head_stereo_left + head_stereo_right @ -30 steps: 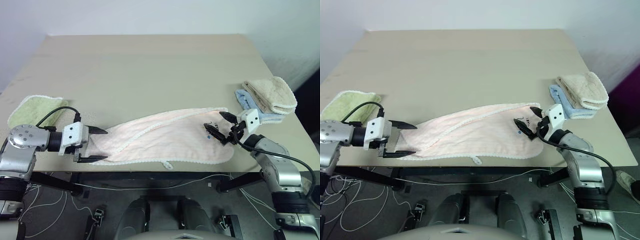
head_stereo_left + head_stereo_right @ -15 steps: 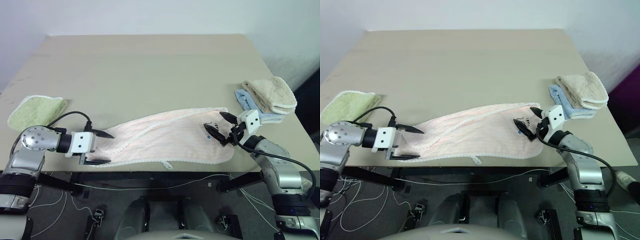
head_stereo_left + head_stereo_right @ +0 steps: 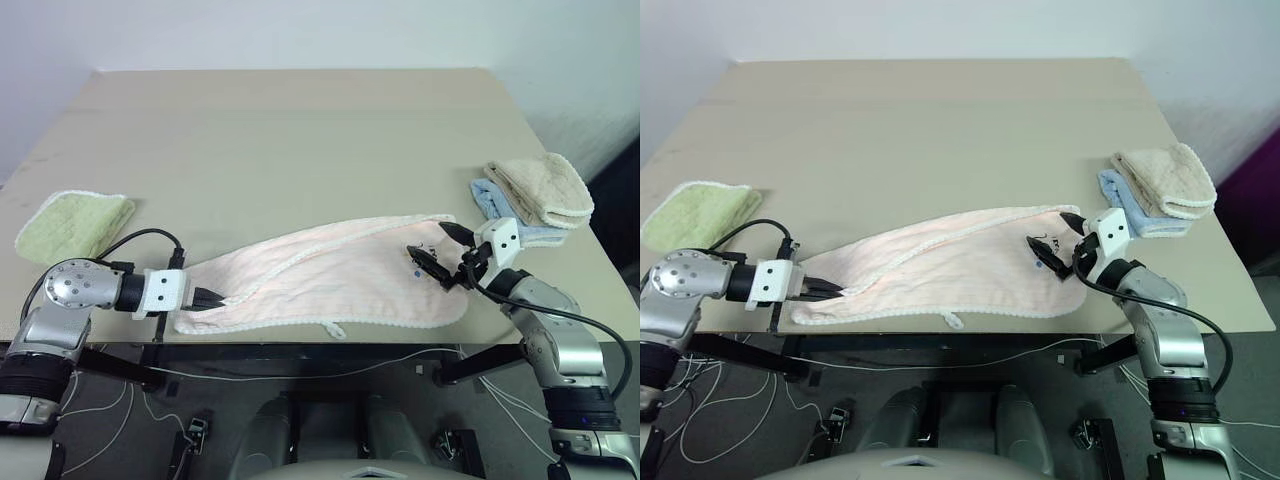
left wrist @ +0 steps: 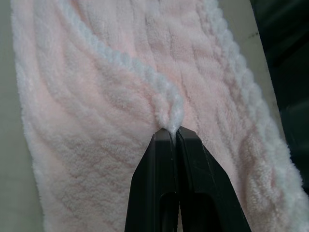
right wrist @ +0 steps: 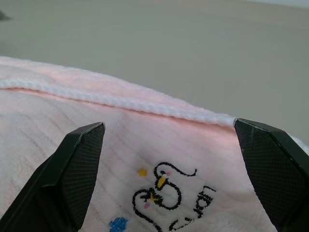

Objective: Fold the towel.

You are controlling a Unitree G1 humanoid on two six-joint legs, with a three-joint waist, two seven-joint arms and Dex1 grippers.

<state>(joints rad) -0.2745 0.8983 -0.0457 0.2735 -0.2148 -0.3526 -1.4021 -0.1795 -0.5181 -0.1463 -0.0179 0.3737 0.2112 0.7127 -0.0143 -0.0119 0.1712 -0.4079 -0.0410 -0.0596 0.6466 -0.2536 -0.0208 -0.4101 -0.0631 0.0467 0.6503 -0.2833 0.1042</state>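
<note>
pink towel (image 3: 330, 275), table (image 3: 300, 130): left gripper (image 3: 218, 299) pinches its white edging; right gripper (image 3: 438, 253) jaws wide over embroidery.

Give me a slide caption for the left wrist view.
Left gripper shut on the pink towel's white stitched edging.

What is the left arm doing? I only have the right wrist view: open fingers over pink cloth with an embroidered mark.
Observer: The left gripper is shut on the towel, pinching its white edging at the end farthest from your arm.
Operator: Anything else on the table?
Observer: A light green folded towel lies near the table's left edge.
Operator: And near my side?
Observer: A beige towel lies stacked on a blue towel, just beyond the right gripper.
</note>
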